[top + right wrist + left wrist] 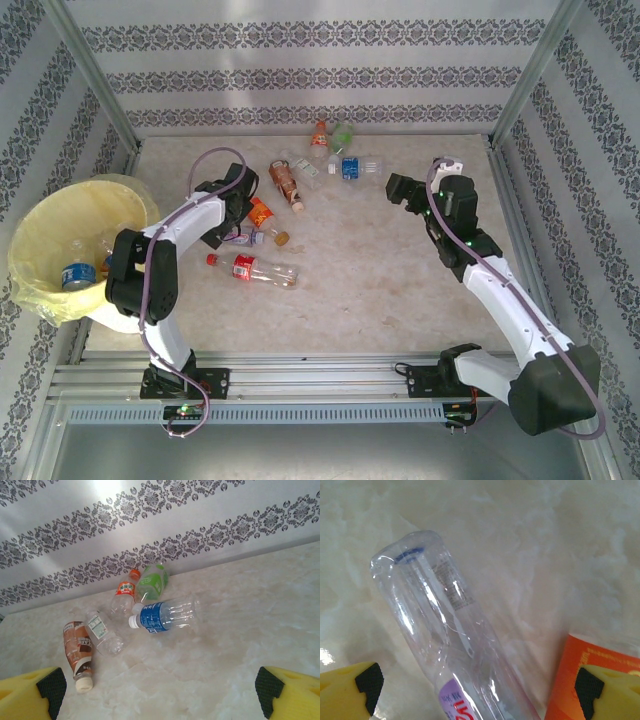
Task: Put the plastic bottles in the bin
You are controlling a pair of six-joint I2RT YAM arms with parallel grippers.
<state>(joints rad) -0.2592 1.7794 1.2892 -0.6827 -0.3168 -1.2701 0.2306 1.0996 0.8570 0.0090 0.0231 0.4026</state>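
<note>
The bin (40, 240), lined with a pale yellow bag, stands at the far left with a blue-labelled bottle (78, 273) inside. Plastic bottles lie scattered on the table. My left gripper (238, 226) (477, 686) is open, low over a clear bottle with a purple label (445, 630) that lies between its fingers, with an orange-labelled bottle (592, 672) against the right finger. My right gripper (395, 188) (157, 692) is open and holds nothing; it faces a blue-labelled bottle (165, 615), a green one (152, 580), an orange-capped one (124, 597), a clear one (102, 632) and a brown one (77, 650).
A red-labelled bottle (250, 268) lies near the table's middle, in front of the left arm. Patterned walls and metal posts close in the table on three sides. Open marble surface (400, 290) spreads between the two arms.
</note>
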